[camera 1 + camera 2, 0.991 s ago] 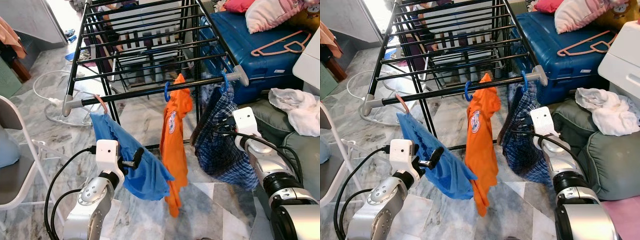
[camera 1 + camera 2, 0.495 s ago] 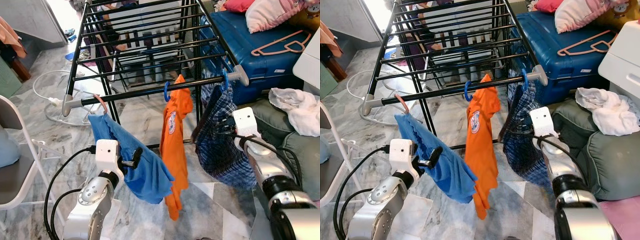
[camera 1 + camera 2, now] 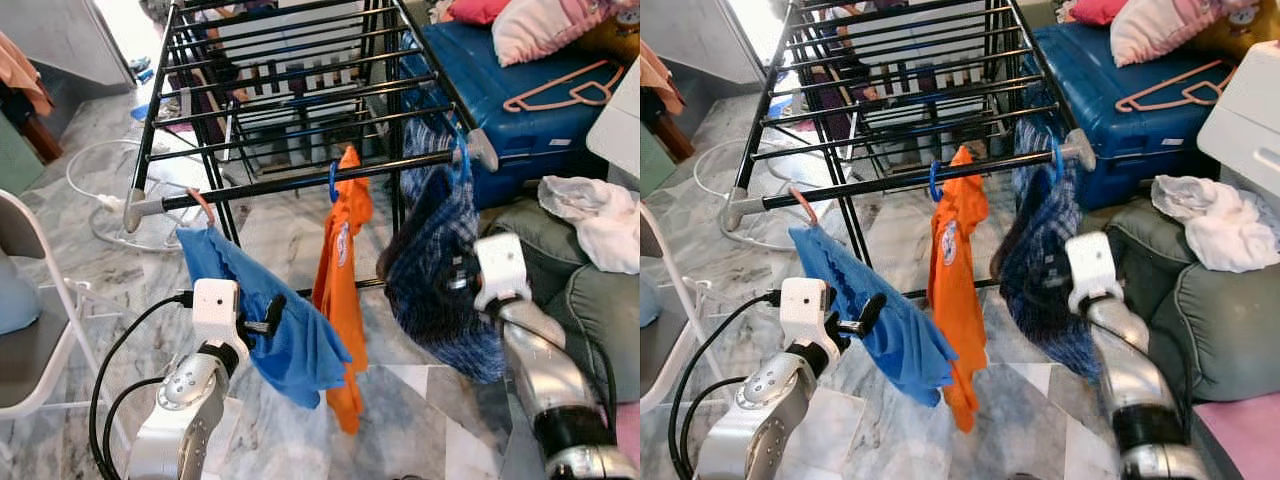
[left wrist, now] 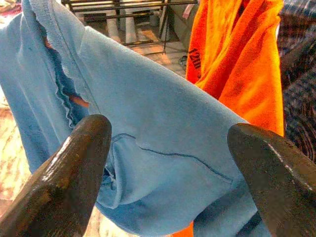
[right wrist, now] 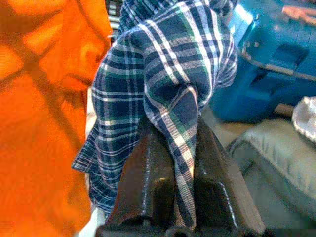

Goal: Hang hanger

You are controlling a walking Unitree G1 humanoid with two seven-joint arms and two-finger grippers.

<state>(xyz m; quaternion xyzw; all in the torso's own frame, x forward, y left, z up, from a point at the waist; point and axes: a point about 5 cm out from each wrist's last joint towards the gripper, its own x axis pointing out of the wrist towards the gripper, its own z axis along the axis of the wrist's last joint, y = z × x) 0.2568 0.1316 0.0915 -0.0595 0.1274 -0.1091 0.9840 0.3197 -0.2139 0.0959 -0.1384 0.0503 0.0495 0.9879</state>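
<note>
the plaid shirt (image 3: 440, 260) is pinched between the closed fingers of the right gripper (image 5: 174, 163); its blue hanger hook (image 3: 460, 158) is still moving, blurred, at the rack's front bar (image 3: 290, 183). a snagged release could drag it off. the orange shirt (image 3: 342, 290) crowds closely; the left gripper (image 4: 163, 168) is spread, empty, at the blue garment (image 3: 265, 320).

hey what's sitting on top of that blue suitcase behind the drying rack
On the blue suitcase lies a pink hanger, flat on the lid. A pillow rests on its far end. The drying rack and plaid shirt cover its near left corner.
</note>
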